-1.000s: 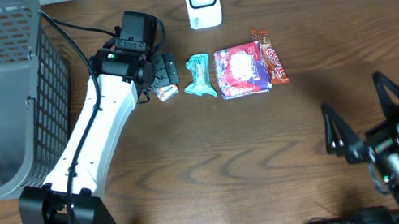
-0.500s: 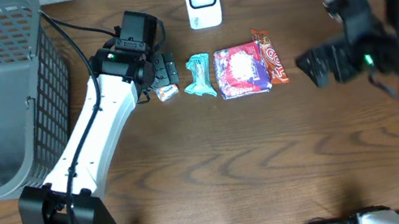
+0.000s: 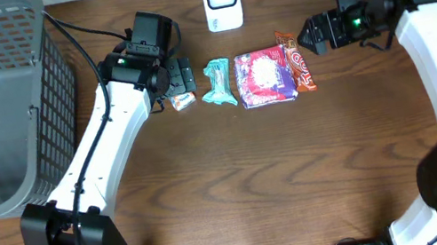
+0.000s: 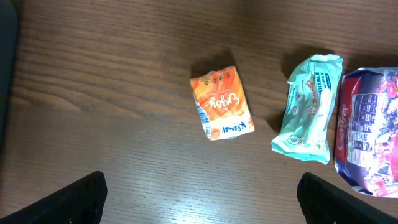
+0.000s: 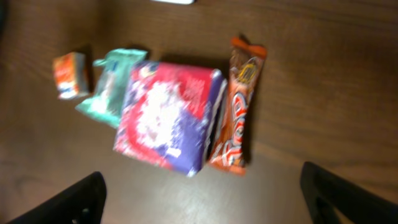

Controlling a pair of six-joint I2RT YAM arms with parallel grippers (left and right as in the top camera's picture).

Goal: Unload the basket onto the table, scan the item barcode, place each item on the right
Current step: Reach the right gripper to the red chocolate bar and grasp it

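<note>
Left hand (image 4: 202,199): fingers apart, empty, over small orange packet (image 4: 222,102) | Right hand (image 5: 202,199): fingers apart, empty, beside orange bar (image 5: 239,106) | Both lie in one row on counter (image 3: 301,180) near white scanner (image 3: 221,0)

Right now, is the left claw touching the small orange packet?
Apart. The left wrist view shows bare table between the orange packet and both fingertips of the left claw.

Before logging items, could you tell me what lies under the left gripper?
A small orange packet lies on the table beneath the open left gripper; overhead, the gripper covers part of it.
</note>
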